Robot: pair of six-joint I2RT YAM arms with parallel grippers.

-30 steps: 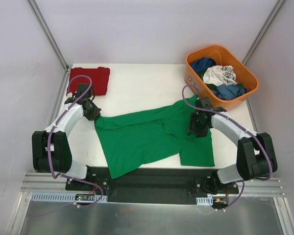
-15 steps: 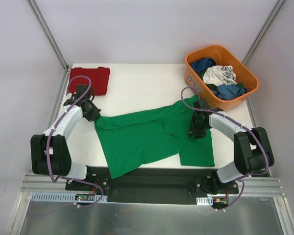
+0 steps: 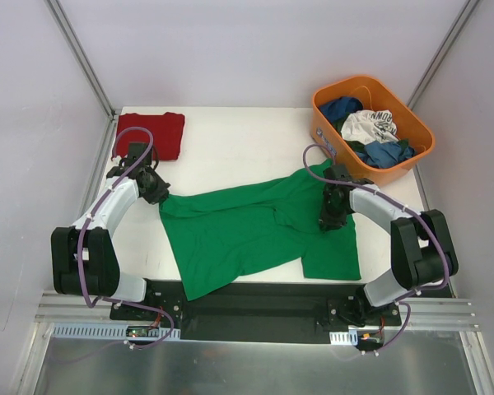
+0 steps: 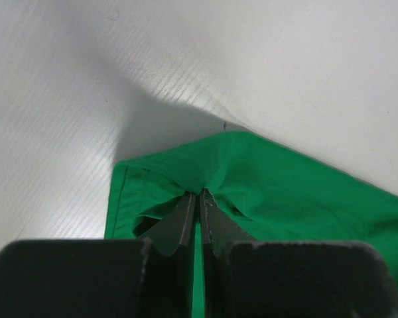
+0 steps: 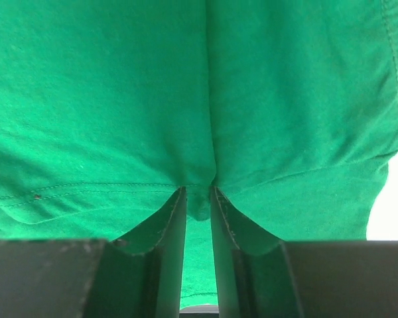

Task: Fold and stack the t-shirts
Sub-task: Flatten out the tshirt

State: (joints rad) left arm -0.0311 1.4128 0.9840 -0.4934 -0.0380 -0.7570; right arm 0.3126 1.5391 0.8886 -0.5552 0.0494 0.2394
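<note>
Green cotton, soft and light: the green t-shirt (image 3: pixel 247 234) lies rumpled across the table (image 3: pixel 247 156) and will likely sag and crease wherever lifted, so hems and corners look the best holds. Its left corner is clamped in the left gripper (image 4: pixel 199 202); the right gripper (image 5: pixel 199 199) pinches a fold by a stitched hem. The dark red t-shirt (image 3: pixel 152 134) lies folded at the far left corner.

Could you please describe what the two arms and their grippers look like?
Both the left arm and right arm have white link shells with bulky black joints and black bases. A purple cable loops along each. The left gripper and right gripper have dark, flat jaws tapering to thin tips.
</note>
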